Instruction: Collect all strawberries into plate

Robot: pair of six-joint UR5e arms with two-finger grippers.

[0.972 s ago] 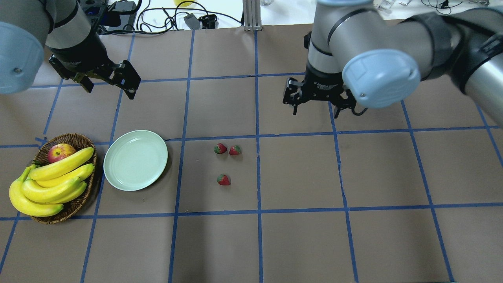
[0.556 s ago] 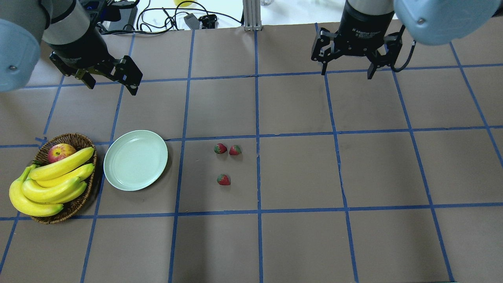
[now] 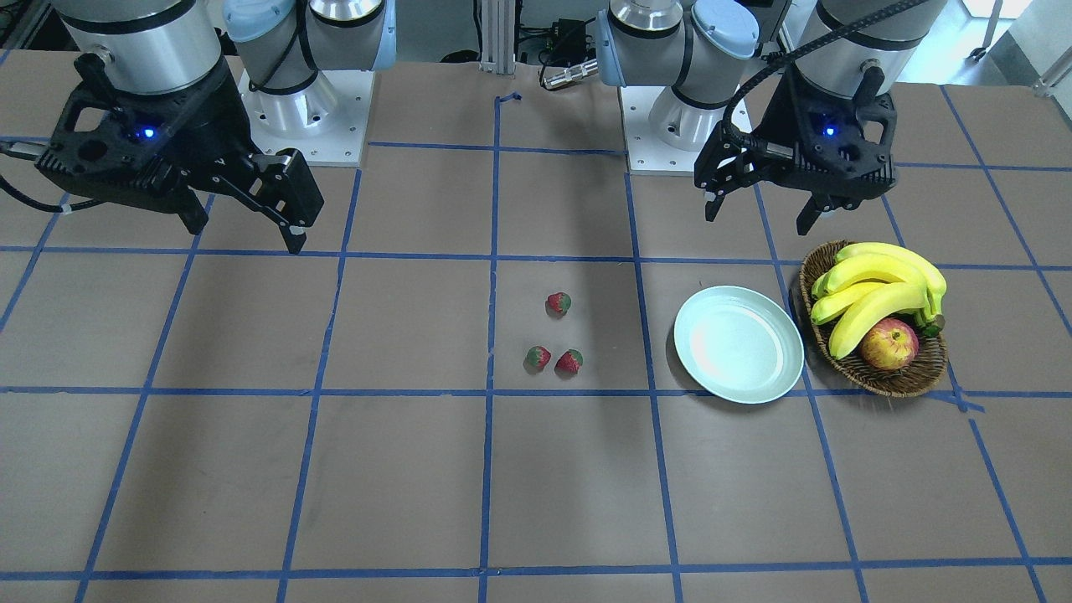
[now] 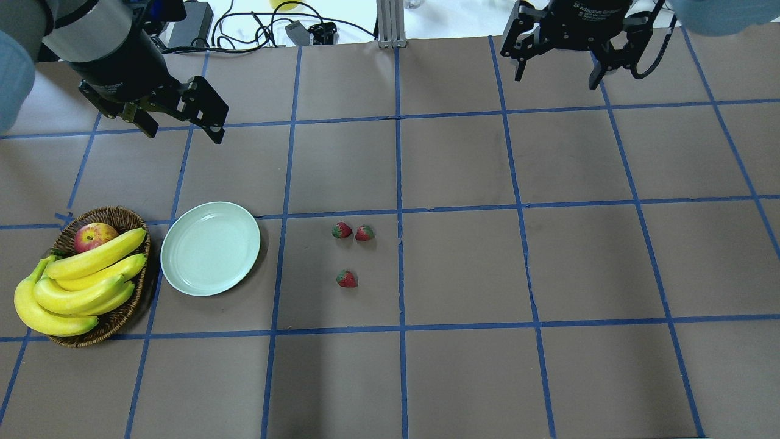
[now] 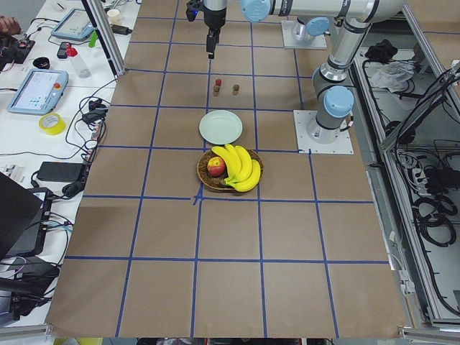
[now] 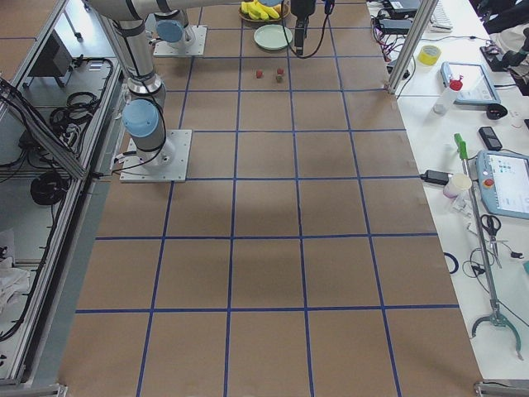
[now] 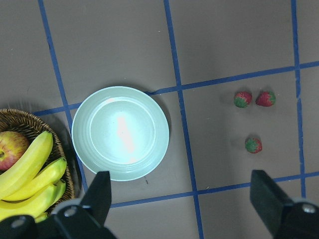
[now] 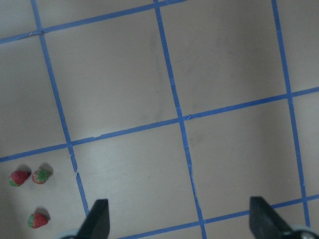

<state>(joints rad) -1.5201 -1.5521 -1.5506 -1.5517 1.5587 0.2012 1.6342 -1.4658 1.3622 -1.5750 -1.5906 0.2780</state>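
Three strawberries lie on the brown paper near the table's middle: two side by side (image 4: 342, 230) (image 4: 365, 233) and one alone (image 4: 347, 278). They also show in the front view (image 3: 559, 302) and the left wrist view (image 7: 253, 145). To their left lies the pale mint plate (image 4: 210, 249) (image 3: 739, 343) (image 7: 120, 132), with nothing on it. My left gripper (image 4: 183, 131) (image 3: 759, 219) hangs open and empty above the table, behind the plate. My right gripper (image 4: 556, 79) (image 3: 245, 236) hovers open and empty at the far right, well away from the strawberries (image 8: 38, 219).
A wicker basket (image 4: 116, 214) holding bananas (image 4: 91, 274) and an apple (image 4: 94, 236) stands just left of the plate. Cables and devices (image 4: 298, 30) lie beyond the table's far edge. The arm bases (image 3: 670, 109) stand on the robot's side of the table.
My right arm has swung from above the table's middle back toward the far right edge, its gripper staying open. The left gripper has drifted slightly right. Strawberries and plate have not moved.
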